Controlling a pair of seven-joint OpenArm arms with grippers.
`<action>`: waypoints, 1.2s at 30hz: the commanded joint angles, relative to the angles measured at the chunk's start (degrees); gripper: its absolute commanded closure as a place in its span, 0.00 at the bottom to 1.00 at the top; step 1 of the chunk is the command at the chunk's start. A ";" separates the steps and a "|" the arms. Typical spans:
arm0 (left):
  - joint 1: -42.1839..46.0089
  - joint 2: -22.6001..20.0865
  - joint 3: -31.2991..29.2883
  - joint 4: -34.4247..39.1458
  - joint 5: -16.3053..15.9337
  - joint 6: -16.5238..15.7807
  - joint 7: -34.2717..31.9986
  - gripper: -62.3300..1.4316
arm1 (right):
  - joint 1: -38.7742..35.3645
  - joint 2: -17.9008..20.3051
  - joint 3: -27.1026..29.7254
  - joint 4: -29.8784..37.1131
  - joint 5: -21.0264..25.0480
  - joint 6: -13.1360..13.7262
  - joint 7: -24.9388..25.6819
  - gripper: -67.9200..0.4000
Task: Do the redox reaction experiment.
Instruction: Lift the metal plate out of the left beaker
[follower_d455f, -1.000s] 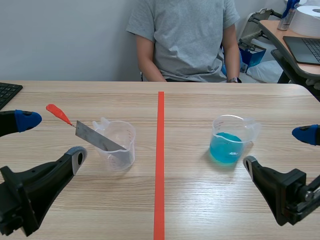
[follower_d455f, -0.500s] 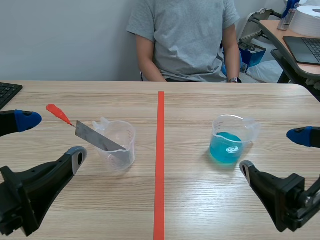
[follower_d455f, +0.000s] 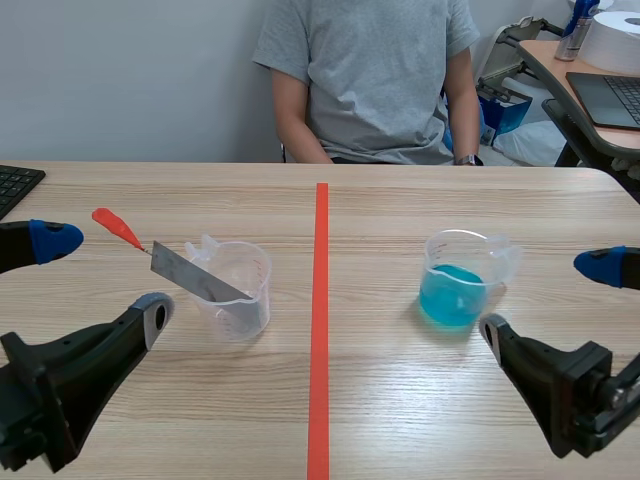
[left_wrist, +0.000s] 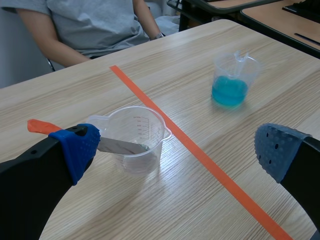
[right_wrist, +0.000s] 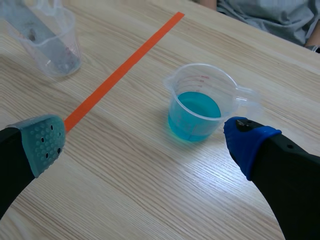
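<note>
A clear measuring cup (follower_d455f: 238, 290) stands left of the tape line. A grey metal strip (follower_d455f: 195, 276) with a red handle (follower_d455f: 115, 227) leans in it, handle out to the left. Right of the line, a second clear cup (follower_d455f: 458, 280) holds blue liquid. My left gripper (follower_d455f: 105, 274) is open near the table's front left, just short of the strip. In the left wrist view the cup with the strip (left_wrist: 137, 137) sits ahead between the open fingers of my left gripper (left_wrist: 175, 150). My right gripper (follower_d455f: 546, 298) is open, and the blue cup (right_wrist: 197, 107) lies ahead between its fingers.
A person in a grey shirt (follower_d455f: 370, 70) sits across the table, hands out of sight. A keyboard corner (follower_d455f: 15, 185) is at the far left edge. A side desk at the back right holds a laptop (follower_d455f: 610, 95) and a paper roll (follower_d455f: 615, 40).
My right gripper has shifted slightly left, toward the blue cup. The left arm, both cups and the strip have stayed where they were.
</note>
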 joint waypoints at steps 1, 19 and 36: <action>0.44 0.02 -0.07 0.66 -0.31 0.33 -0.39 0.00 | 0.48 0.59 0.70 0.92 0.11 -0.17 2.29 0.00; 6.51 0.00 -8.00 -12.41 2.25 9.90 10.47 0.00 | 13.90 1.20 -13.94 0.92 -4.63 1.29 4.61 0.00; 10.64 6.03 -7.21 -35.30 2.01 9.53 1.42 0.00 | 35.23 -4.98 -39.74 -3.23 -8.46 -0.92 -3.28 0.00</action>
